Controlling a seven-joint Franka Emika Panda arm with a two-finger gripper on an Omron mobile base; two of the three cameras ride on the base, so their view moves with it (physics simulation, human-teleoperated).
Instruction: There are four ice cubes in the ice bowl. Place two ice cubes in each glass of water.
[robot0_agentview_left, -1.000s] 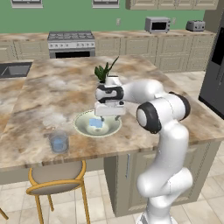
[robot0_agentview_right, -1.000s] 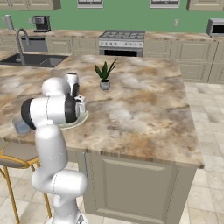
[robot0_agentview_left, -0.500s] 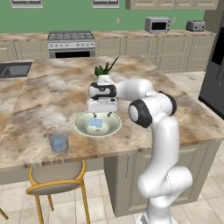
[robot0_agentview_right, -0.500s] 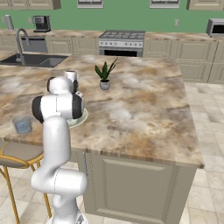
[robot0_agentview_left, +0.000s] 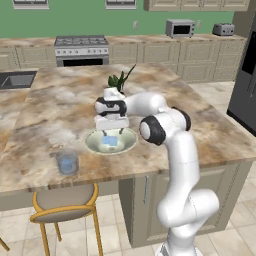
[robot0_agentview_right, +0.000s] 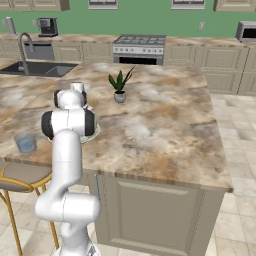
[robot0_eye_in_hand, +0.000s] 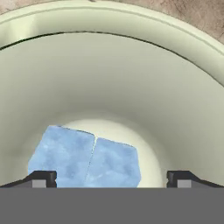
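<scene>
the gripper (robot0_agentview_left: 112, 131) hangs over the ice bowl (robot0_agentview_left: 92, 142) near the counter's (robot0_agentview_left: 210, 130) middle, jaws spread wide and holding nothing. in the hand view two ice cubes (robot0_eye_in_hand: 85, 158) lie touching on the bowl floor, toward 7 o'clock. one glass of water (robot0_agentview_left: 67, 163) stands at the bowl's 8 o'clock, near the counter edge; whether it holds ice is too small to tell. at least these two cubes look left to move.

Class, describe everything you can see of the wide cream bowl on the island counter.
The wide, shallow, round cream-green bowl looks glazed, with a paler rim. It sits upright on the marbled brown counter, near the front edge. Two light-blue translucent ice cubes lie touching at its bottom. The open end effector hangs just above them.
</scene>
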